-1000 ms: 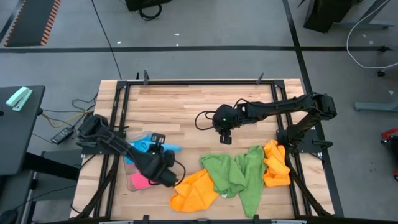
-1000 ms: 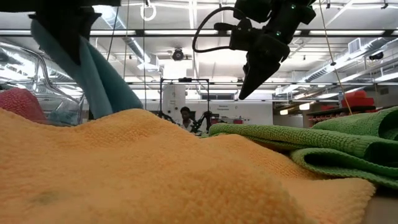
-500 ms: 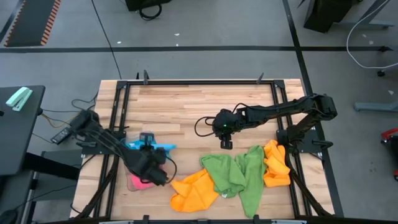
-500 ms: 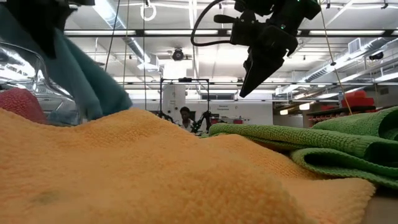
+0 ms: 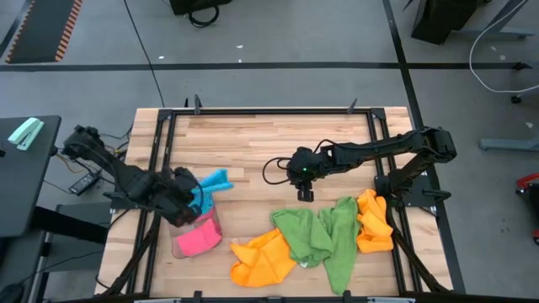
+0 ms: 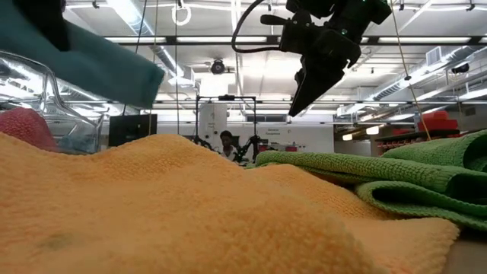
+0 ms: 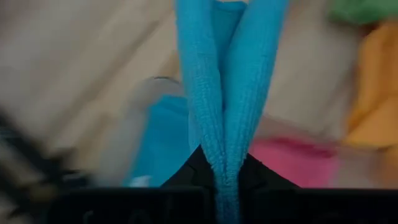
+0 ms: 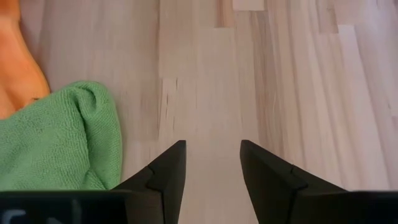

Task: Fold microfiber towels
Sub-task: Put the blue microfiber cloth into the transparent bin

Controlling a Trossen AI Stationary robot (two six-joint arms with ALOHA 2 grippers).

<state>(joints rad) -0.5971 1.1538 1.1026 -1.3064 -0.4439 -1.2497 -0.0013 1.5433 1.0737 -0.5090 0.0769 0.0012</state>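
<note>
Left gripper [image 7: 217,177]: pinched on blue towel [image 5: 212,183], lifted at table's left over tray [image 5: 210,225] | Right gripper [image 5: 304,194]: jaws apart, empty, mid-table | Key relation: green towel [image 5: 316,231] just near-side of right gripper, left arm well apart | Judgement: right arm nearer pile

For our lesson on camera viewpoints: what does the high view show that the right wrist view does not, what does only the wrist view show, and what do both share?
Only the high view: the left gripper, jaws shut on the blue towel, the pink towel and the clear tray. Only the right wrist view: the right gripper from close up, jaws open and empty over bare wood. Both: the green towel, an orange towel and the table.
</note>
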